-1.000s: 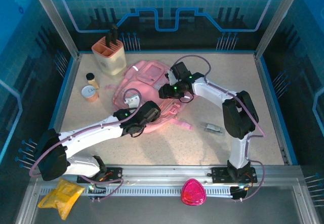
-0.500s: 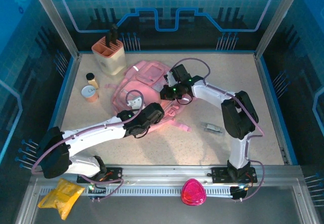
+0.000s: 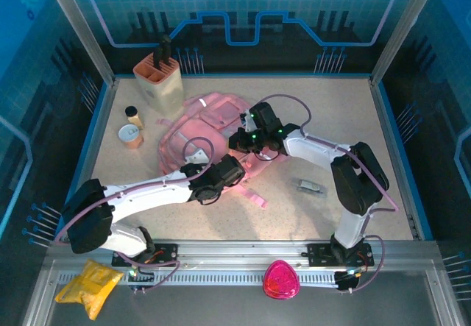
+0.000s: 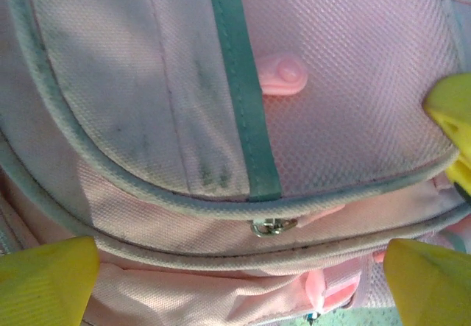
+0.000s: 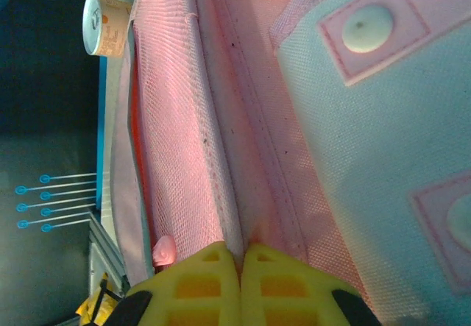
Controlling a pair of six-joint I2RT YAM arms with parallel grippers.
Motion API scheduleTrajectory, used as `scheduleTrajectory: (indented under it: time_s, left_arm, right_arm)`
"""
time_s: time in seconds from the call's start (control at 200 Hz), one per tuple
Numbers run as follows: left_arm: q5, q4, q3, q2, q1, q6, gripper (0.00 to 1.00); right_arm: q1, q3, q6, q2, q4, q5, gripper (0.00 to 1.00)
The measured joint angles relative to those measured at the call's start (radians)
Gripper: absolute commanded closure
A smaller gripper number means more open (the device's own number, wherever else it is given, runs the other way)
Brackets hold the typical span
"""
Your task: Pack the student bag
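Bench (image 3: 316, 112) carries the student bag (image 3: 199, 127) at centre, long axis laid from 7 to 1 o'clock. Its 3 o'clock rim seam is met by the closed right gripper (image 5: 241, 258); the left gripper (image 4: 237, 271), spread wide, is poised over the zipper pull (image 4: 274, 226) at 5 o'clock.

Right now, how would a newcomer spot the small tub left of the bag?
Find the pink student bag mid-table, then look left, near the beige holder. The tub is squat and orange with a white top; the bottle beside it is slimmer and dark-capped.
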Motion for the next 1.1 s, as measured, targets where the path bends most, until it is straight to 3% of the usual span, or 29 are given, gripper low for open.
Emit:
scheduleTrajectory:
  time_s: [0.225,0.745,1.101]
  left_arm:
    - [-0.036,-0.063,0.015,0.024,0.021,-0.058,0.01]
    - [-0.014,-0.071,0.040,0.064,0.074,-0.032,0.01]
    - [-0.013,-0.119,0.012,0.000,0.074,0.005,0.26]
  right_arm:
    - [0.005,-0.019,0.060,-0.005,0.053,-0.012,1.00]
    - [0.008,-0.028,0.083,-0.005,0.100,0.004,1.00]
    - [0.008,-0.028,0.082,-0.007,0.100,-0.008,1.00]
